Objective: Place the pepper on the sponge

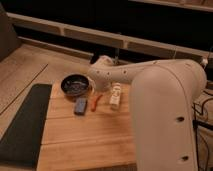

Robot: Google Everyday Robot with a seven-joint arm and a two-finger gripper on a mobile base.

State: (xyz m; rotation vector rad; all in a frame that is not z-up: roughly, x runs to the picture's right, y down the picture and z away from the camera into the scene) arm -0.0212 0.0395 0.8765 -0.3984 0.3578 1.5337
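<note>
On the table [90, 142], pepper [96, 100] lies just beside sponge [80, 105], not on it; jaws spread wide still up behind pepper, holding nothing; likely grasp next: straddle its middle, across the slim axis.

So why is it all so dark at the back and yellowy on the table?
Camera view: warm light hits the wooden table, the back is dim; the white arm looks bright, while the pincer under its tip, near the pepper, sits in shadow.
</note>
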